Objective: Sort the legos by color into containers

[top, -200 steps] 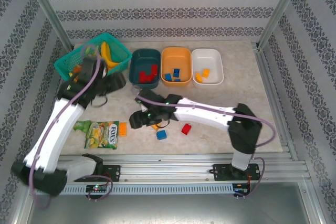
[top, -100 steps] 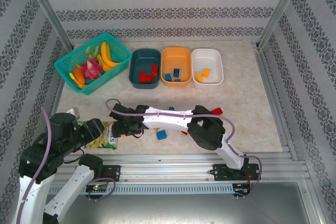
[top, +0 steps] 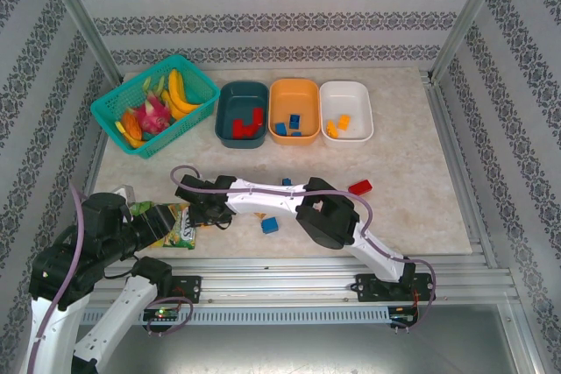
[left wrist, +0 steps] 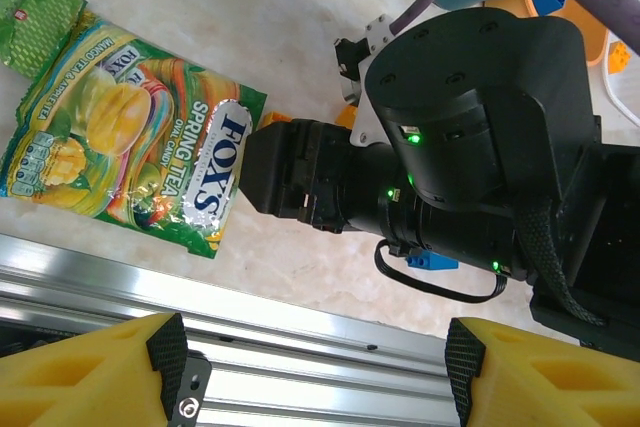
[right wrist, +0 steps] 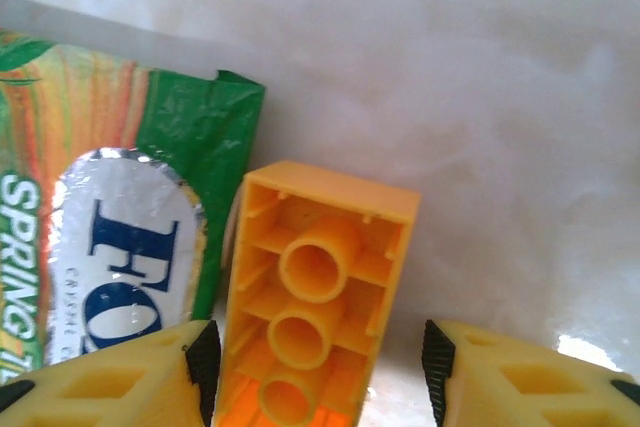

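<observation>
teal bin [top: 243, 88] holds red bricks [top: 250, 123]; orange bin [top: 294, 84] holds blue bricks [top: 294, 122]; white bin [top: 346, 86] holds orange-yellow bricks [top: 343, 120]; right gripper [right wrist: 320, 367] jaws parted astride a yellow brick [right wrist: 320, 267] lying hollow-side up beside the snack packet [right wrist: 100, 237], not clamped; left gripper [left wrist: 315, 367] wide, empty

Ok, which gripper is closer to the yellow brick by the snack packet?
Right. The right gripper straddles the yellow brick, one jaw either side. The left gripper hangs high over the snack packet.

Green basket [top: 200, 89] of toy fruit [top: 162, 104] back-left; candy packet [left wrist: 130, 162] near front edge.
</observation>
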Controlling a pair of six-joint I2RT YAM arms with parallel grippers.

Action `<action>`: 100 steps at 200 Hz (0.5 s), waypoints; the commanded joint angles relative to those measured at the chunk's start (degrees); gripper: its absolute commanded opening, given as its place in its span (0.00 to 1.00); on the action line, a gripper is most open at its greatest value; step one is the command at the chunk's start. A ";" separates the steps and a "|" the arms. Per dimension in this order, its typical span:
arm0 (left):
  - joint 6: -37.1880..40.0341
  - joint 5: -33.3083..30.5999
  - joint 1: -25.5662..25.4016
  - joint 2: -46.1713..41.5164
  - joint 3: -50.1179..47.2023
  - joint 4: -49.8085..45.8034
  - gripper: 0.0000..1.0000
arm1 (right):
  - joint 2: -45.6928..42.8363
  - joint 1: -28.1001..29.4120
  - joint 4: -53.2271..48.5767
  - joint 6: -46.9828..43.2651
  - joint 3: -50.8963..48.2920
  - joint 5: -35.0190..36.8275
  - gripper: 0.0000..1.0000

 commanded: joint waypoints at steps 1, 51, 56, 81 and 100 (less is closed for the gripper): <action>1.04 0.86 0.33 0.24 1.21 -1.93 0.71 | 0.79 -0.51 -3.18 1.08 0.24 2.64 0.55; 0.85 1.42 0.28 0.47 0.04 -0.66 0.71 | -1.66 -1.64 -4.04 -1.28 -3.06 4.66 0.49; 0.79 1.51 0.30 0.43 -0.26 -0.45 0.72 | -1.74 -1.74 -4.08 -1.85 -3.17 4.59 0.49; 0.17 2.93 0.33 0.51 -2.17 0.80 0.72 | -0.75 -2.01 -4.48 -3.56 -2.43 3.77 0.49; -0.21 3.57 0.31 0.66 -3.37 1.64 0.71 | 0.32 -2.30 -4.30 -3.93 -1.60 3.04 0.46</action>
